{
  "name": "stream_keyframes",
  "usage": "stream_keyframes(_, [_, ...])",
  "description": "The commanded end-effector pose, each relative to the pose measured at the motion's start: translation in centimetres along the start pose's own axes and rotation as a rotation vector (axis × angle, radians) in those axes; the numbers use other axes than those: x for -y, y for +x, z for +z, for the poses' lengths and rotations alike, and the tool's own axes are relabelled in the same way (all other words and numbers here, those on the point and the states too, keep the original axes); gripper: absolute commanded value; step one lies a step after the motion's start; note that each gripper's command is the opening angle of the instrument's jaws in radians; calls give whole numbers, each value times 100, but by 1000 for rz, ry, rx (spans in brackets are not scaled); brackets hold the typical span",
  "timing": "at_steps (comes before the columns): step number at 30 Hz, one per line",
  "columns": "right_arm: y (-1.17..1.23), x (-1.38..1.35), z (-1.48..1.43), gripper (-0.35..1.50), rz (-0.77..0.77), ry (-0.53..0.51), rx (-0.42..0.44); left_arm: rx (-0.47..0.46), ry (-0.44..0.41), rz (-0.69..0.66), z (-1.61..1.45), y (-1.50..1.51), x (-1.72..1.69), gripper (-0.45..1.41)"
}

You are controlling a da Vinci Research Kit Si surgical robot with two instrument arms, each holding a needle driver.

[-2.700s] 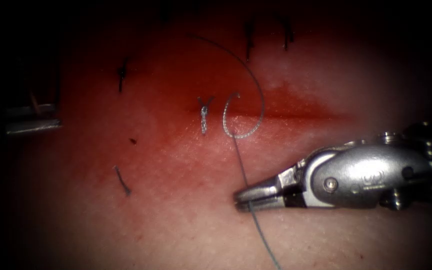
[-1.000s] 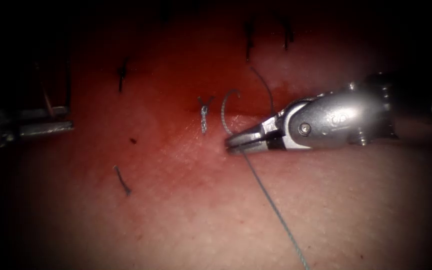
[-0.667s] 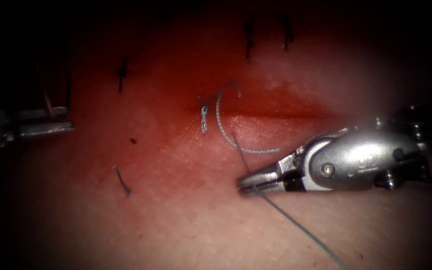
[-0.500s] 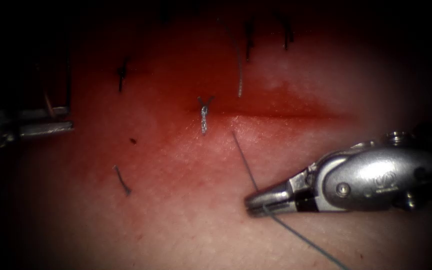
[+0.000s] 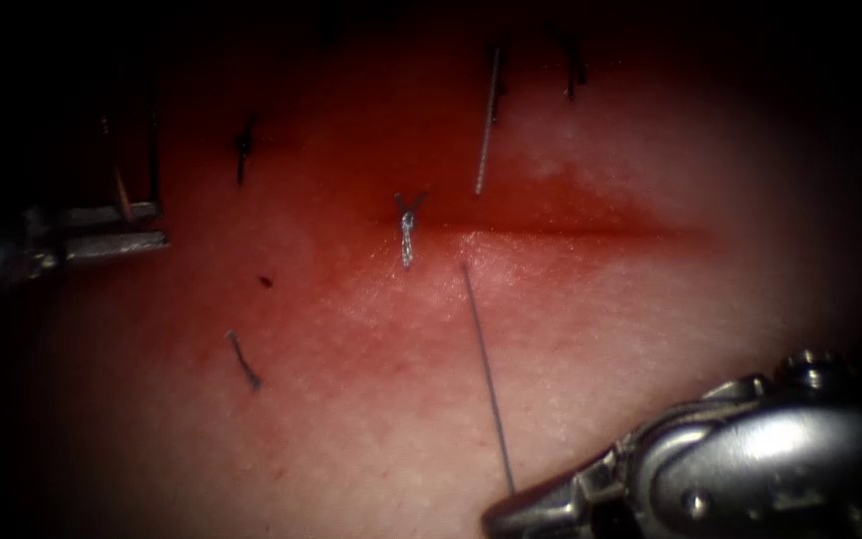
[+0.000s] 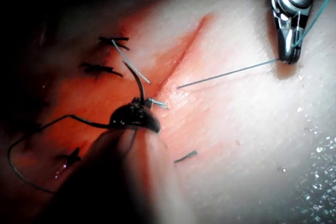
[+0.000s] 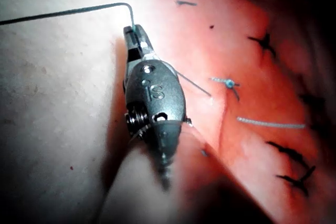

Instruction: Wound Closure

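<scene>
The tissue (image 5: 351, 419) has a red cut (image 5: 571, 228) running left to right. My right tool (image 5: 499, 519) is low on the near side, jaws shut on the thread (image 5: 486, 369). That thread runs straight up to where it leaves the tissue just below the cut. A pale strand (image 5: 486, 120) lies straight on the far side. The right tool (image 7: 132, 30) grips thread at its tip, also seen as the right tool (image 6: 289, 56). My left tool (image 5: 147, 241) waits far left, shut on what looks like the needle (image 5: 122, 190), outside the tissue. The left tool (image 6: 142, 119) has a dark arc rising from it.
A tied pale knot (image 5: 407, 225) sits at the cut's left end. Dark older stitches (image 5: 242, 148) cross the far side, and a loose cut end (image 5: 243, 361) lies near the front left. Red fluid (image 5: 431, 150) stains the tissue around the cut.
The right tool pulled thread away from the cut toward the lower right. The loose loop by the cut is drawn through and both strands are straight. The left tool drifted slightly right.
</scene>
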Motion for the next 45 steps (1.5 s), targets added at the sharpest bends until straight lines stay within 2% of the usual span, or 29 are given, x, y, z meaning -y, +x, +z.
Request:
stream_keyframes(1, [3,-2,8,-35,-4,8,-1,3,8,1,9,0,4,-45])
stream_keyframes(8, [10,9,-3,-35,-13,35,2,16,16,6,17,-9,9,-45])
stream_keyframes(9, [8,7,-3,24,-11,41,-4,17,17,5,18,-9,9,-45])
stream_keyframes(10, [8,5,-3,74,-9,32,-13,20,21,5,18,-9,10,-45])
stream_keyframes(12, [3,-9,-5,137,1,-17,-64,51,53,21,21,-13,12,-45])
stream_keyframes(14, [-2,-21,-11,145,13,-53,-111,76,80,33,26,-17,15,-45])
stream_keyframes(17, [-12,-42,-25,147,43,-107,-93,129,128,68,44,-30,22,-45])
stream_keyframes(19, [-27,-59,-41,148,29,-174,-31,173,147,87,62,-47,29,-45])
stream_keyframes(22, [-39,-70,-54,148,-2,-215,27,194,143,103,74,-59,33,-45])
stream_keyframes(24, [-52,-80,-64,148,-55,-232,116,218,138,120,87,-72,37,-45])
stream_keyframes(27, [-62,-88,-70,148,-56,-257,159,249,125,138,94,-83,39,-45])
stream_keyframes(29, [-68,-94,-67,142,164,-284,151,265,120,136,97,-86,39,-45])
stream_keyframes(30, [-78,-101,-60,122,406,-318,142,265,116,137,98,-88,39,-45])
stream_keyframes(31, [-83,-104,-56,111,516,-336,131,265,116,137,98,-88,38,-45])
stream_keyframes(32, [-90,-109,-52,105,693,-367,105,265,116,137,98,-88,38,-45])
stream_keyframes(33, [-102,-116,-44,103,876,-406,73,264,114,135,97,-86,37,-45])
stream_keyframes(34, [-110,-121,-40,103,990,-420,43,265,114,134,96,-86,37,-45])
stream_keyframes(39, [-147,-147,-34,106,1247,-536,-52,265,112,132,94,-83,35,-45])
stream_keyframes(41, [-160,-153,-29,100,1310,-544,-70,268,111,132,94,-83,34,-45])
stream_keyframes(45, [-180,-155,1,95,1381,-536,-77,277,111,132,94,-83,32,-45])
